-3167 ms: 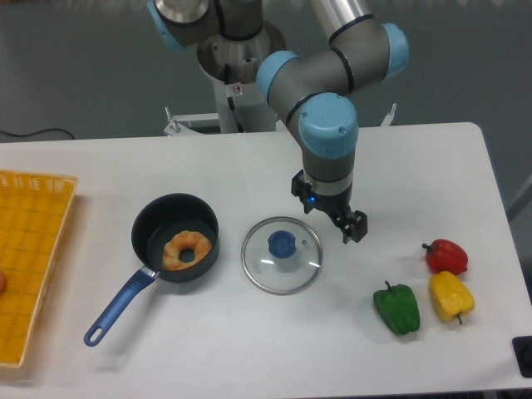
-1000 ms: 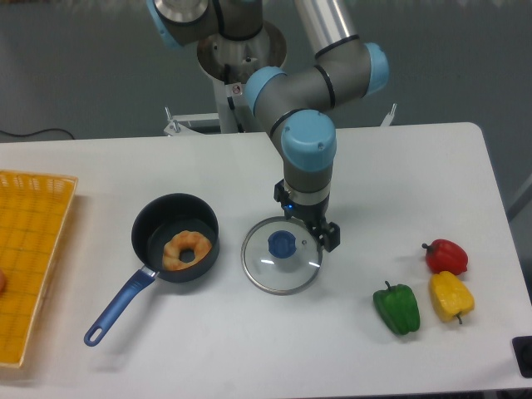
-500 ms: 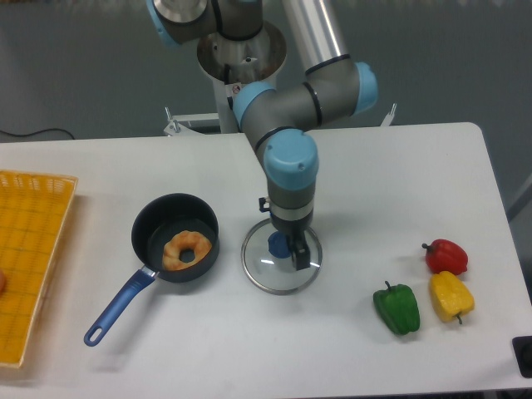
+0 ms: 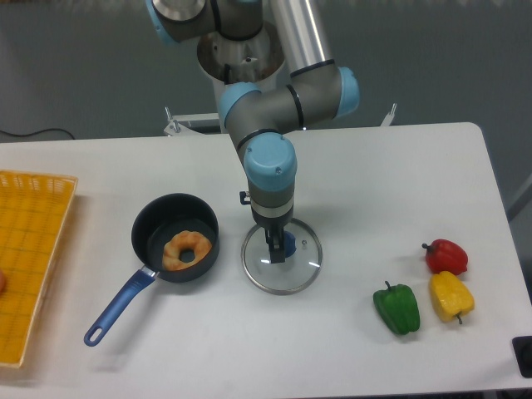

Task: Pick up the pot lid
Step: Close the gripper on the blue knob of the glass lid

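Observation:
The gripper (image 4: pixel 262 227) hangs from the arm over the upper left part of the pot lid, its fingers apart along a steep diagonal with nothing seen between them. Round and see-through with a thin rim, the pot lid (image 4: pixel 281 277) lies flat on the table. Its blue knob (image 4: pixel 289 243) shows just right of the lower fingertip, partly covered by the gripper. How high the fingers are above the lid I cannot tell.
Left of the lid is a black pan (image 4: pixel 147 218) with a blue handle, holding a brown ring (image 4: pixel 184 248). A yellow crate (image 4: pixel 33 249) stands far left. Green (image 4: pixel 396 308), yellow (image 4: pixel 450 295) and red (image 4: pixel 446 256) peppers lie at the right.
My gripper has moved left from the right side of the lid and turned, so its fingers now line up more steeply. It stayed open, and the lid has not moved.

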`<move>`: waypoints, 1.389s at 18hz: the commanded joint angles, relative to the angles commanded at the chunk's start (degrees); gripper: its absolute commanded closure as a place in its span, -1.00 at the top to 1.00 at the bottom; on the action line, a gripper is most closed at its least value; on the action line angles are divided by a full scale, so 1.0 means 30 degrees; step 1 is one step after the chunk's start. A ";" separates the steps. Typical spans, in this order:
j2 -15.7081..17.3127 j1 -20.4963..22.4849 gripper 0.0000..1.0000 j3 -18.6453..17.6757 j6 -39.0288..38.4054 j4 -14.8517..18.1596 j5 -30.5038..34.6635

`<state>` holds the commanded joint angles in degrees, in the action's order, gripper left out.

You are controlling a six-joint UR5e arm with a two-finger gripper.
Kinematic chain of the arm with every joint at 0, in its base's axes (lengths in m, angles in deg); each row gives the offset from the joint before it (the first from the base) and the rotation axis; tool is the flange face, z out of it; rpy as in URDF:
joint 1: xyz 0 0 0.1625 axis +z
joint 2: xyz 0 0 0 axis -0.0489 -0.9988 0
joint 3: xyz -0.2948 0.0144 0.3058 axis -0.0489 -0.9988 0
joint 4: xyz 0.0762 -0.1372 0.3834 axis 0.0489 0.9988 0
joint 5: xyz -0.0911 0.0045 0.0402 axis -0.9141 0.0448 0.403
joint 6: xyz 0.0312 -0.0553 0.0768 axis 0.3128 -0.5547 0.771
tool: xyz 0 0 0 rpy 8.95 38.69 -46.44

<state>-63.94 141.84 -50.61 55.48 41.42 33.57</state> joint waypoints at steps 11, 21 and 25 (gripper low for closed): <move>-0.0761 0.0352 0.99 0.0879 0.0000 -0.0031 0.0000; -0.1172 0.0323 0.98 0.0879 -0.0059 -0.0089 0.0029; -0.1377 0.0352 0.95 0.0879 -0.0146 -0.0089 0.0029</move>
<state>-68.07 142.90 -47.97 55.04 41.15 33.65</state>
